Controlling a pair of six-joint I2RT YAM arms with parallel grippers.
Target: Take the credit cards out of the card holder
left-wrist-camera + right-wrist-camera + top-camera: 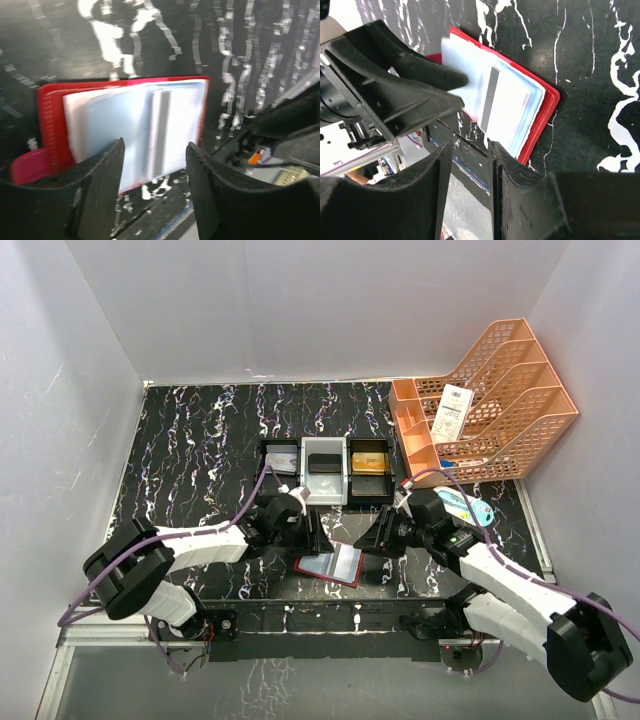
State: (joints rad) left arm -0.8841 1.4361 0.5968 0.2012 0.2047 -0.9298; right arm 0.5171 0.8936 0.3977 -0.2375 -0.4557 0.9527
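The dark-red card holder [312, 566] lies open on the black marbled table near the front edge, with pale blue sleeves showing. It also shows in the left wrist view [50, 120] and the right wrist view [547, 107]. A pale card with a grey stripe [175, 130] [506, 102] lies on top of its pages. My left gripper [318, 538] [156, 145] is open, its fingers low over the holder's near edge. My right gripper [373, 540] [471, 146] is open and empty beside the holder's right edge. A silvery card [282, 461] and a gold card [368, 462] lie in the tray.
The black-and-white three-compartment tray [325, 442] stands just behind the grippers. An orange mesh file rack [490, 400] with a tagged item fills the back right. A round light-blue tag [468, 506] lies by the right arm. The table's front edge is right below the holder.
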